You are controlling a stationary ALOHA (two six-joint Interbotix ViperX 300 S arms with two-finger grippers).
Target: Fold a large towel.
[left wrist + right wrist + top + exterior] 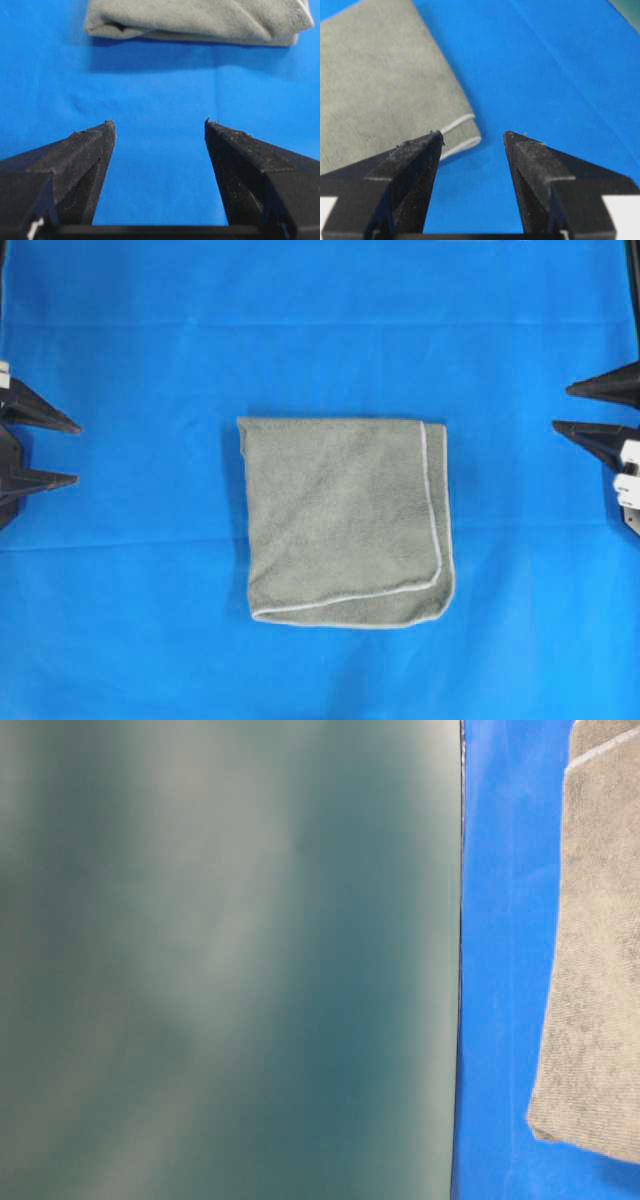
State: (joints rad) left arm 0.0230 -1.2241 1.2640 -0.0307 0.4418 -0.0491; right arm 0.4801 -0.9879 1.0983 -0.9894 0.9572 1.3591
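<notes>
Towel (345, 520) folded, lying mid-bench (130, 640). My left fingers (157, 125) and right fingers (472, 135) spread, empty, well apart from it. Risk: the layers seem loose, so a snagged hem (432, 500) would undo the fold.

My left gripper (157, 127) and right gripper (472, 136) both end in matte black, wedge-shaped fingers (85, 165) with scuffed, dusty tips and small white markings behind.

A blue table covering (120, 620) bears a folded grey-green towel (340, 520) lying flat at its middle.
</notes>
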